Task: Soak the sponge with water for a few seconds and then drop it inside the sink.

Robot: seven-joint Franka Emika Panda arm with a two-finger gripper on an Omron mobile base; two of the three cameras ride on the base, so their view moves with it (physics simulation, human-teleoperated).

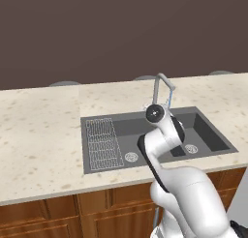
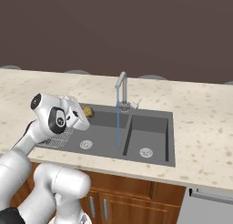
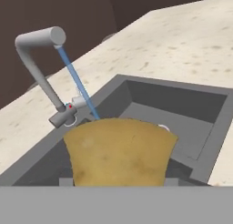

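my fingers (image 2: 85,113) clench the sponge (image 3: 119,152) over the sink (image 2: 157,143), seemingly short of the water (image 2: 118,123) at two o'clock.

Arm (image 2: 48,120) folded at elbow, forearm reaching toward 1 o'clock in right base view. Gripper (image 2: 86,113) level, clamped on sponge (image 3: 119,152), jaws wide.
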